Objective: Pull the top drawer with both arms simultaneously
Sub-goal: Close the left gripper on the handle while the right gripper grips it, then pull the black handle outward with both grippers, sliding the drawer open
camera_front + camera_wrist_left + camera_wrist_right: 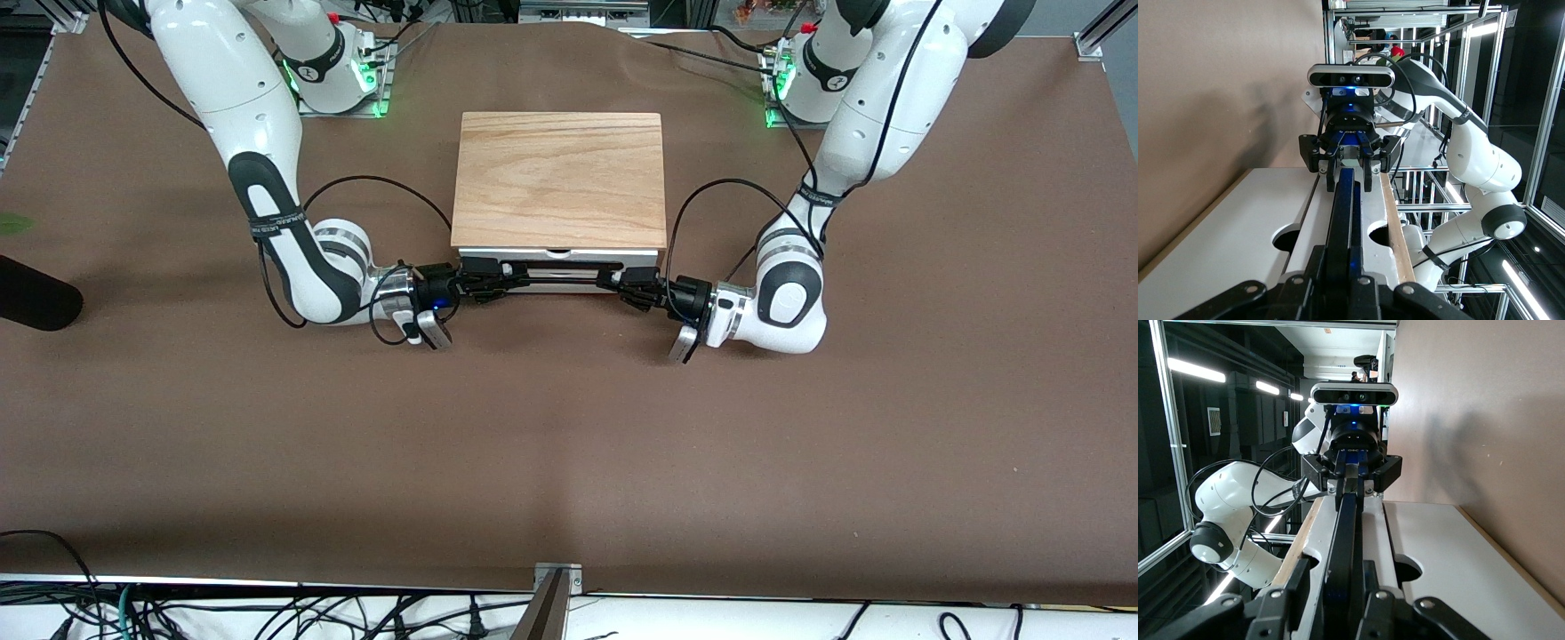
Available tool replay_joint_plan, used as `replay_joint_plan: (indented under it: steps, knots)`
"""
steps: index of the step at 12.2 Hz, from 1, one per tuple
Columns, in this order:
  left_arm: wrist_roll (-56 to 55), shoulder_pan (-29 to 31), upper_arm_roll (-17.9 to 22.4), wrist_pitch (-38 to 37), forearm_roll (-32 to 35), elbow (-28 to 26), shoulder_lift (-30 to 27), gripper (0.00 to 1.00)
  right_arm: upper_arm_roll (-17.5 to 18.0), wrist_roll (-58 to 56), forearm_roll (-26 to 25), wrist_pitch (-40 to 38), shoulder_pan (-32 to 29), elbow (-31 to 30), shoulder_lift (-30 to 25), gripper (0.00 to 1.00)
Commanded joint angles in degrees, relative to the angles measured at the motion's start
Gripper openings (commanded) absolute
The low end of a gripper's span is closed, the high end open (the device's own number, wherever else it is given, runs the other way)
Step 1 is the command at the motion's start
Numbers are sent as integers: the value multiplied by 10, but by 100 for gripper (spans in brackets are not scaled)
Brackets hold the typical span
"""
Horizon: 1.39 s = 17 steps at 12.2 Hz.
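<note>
The top drawer [569, 259] shows its white front with a small notch, just under the cabinet's light-wood top slab [558, 173]; none of its inside shows. Its thin black bar handle [560, 273] runs across the front. My right gripper [487, 275] is closing on the handle's end toward the right arm. My left gripper [629, 285] is shut on the handle's other end. In the left wrist view my left gripper [1350, 259] clamps the handle [1343, 207], with the right gripper [1349, 175] farther along it. In the right wrist view my right gripper [1350, 579] is closing on the handle [1345, 527] and faces the left gripper [1351, 490].
A lower drawer front with its own notch [1288, 239] lies below the top one. The brown table [569, 444] stretches wide in front of the cabinet. A black object [36, 302] lies at the table's edge at the right arm's end.
</note>
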Motion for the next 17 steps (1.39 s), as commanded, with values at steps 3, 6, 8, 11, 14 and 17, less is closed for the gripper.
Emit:
replay_joint_plan:
  steps: [3, 6, 8, 11, 14, 17]
  knots:
    - [19, 0, 1, 5, -7, -9, -9, 0, 0, -14, 11, -9, -3, -3, -2, 15]
    - [18, 0, 2, 5, -7, -6, -9, 0, -1, -14, 11, -8, -7, -1, -1, 14]
    - [15, 0, 2, 3, -6, -3, -9, 0, -2, -13, 17, -7, -7, 6, 5, 14]
    - [12, -2, 2, 4, -6, 10, -6, 0, -4, -6, 20, -2, -8, 23, 12, 14]
    - [-25, -2, 3, 5, -5, 43, -3, 0, -7, -5, 20, 0, -15, 60, 38, 14]
    - [-76, -4, 6, 5, -4, 88, 7, 0, -7, 10, 20, 0, -27, 100, 62, 14]
